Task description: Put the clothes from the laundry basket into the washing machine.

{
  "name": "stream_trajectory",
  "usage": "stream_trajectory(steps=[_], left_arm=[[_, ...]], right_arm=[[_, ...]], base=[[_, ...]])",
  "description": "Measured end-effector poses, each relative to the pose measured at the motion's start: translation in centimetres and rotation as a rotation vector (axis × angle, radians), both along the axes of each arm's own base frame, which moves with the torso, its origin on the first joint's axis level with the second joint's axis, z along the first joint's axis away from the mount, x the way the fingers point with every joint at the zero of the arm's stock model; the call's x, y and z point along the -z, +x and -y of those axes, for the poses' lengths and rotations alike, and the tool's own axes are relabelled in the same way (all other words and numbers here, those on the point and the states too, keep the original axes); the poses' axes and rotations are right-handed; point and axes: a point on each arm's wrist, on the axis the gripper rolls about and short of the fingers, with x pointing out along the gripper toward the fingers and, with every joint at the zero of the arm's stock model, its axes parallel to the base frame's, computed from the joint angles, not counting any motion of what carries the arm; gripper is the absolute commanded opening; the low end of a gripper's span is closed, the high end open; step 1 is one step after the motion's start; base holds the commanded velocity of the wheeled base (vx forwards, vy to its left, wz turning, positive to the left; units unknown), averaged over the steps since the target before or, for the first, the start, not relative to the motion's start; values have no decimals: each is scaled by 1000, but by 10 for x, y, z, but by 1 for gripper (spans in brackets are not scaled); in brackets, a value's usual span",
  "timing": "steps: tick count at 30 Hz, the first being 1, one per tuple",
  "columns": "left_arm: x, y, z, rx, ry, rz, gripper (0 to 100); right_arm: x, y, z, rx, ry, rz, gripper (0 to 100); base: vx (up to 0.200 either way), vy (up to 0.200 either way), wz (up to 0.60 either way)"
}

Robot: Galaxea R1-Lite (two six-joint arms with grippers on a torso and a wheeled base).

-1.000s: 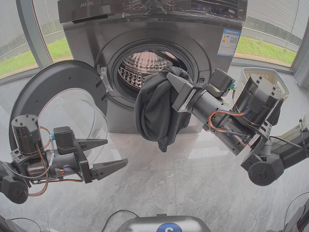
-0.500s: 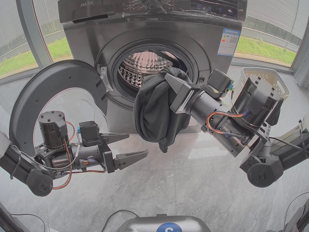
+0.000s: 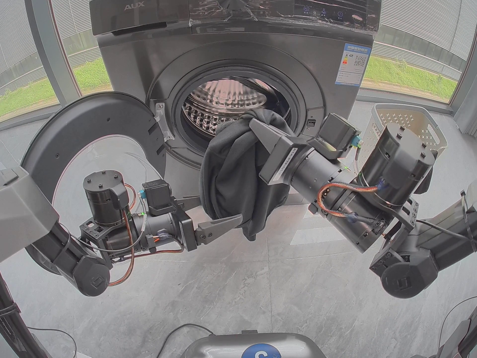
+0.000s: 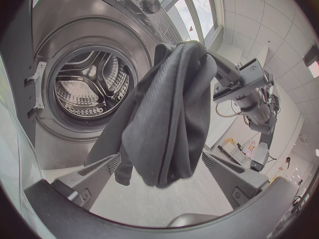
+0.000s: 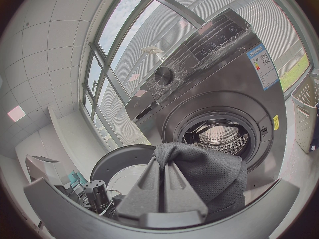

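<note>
Right gripper: fingers clamped together on the top fold of a dark grey knitted garment, which hangs before the open drum mouth of the grey front-loading washing machine. Left gripper: fingers spread, one either side of the garment's lower end. White perforated plastic laundry basket: floor, right of machine.

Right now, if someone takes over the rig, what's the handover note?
Right claw: shut on the dark garment, held up in front of the washing machine opening.
Left claw: open, with the garment's lower end hanging between its fingers.
Done: door open; one garment out of the laundry basket, which stands to the right of the machine.
Left: get the garment into the drum and release it. Then check the basket; its inside is hidden.
</note>
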Motion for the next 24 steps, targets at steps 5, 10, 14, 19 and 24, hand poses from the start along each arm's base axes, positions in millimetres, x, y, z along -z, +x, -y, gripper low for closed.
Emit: stream_trajectory(steps=[5, 10, 14, 19, 24], left_arm=[[-1, 6, 8, -14, -34, 43, 0], [3, 6, 12, -7, -37, 45, 0], [4, -1, 16, 4, -45, 56, 0], [2, -17, 16, 13, -58, 79, 0], [-7, -29, 14, 23, -76, 90, 0]], right_arm=[[4, -3, -1, -7, -10, -8, 0], [6, -2, 1, -2, -16, -14, 0], [9, -2, 3, 3, -25, -22, 0], [15, -1, 7, 13, -39, -34, 100], [27, -2, 13, 26, -60, -48, 100]], base=[[0, 0, 0], [0, 0, 0], [0, 0, 0], [0, 0, 0], [0, 0, 0]])
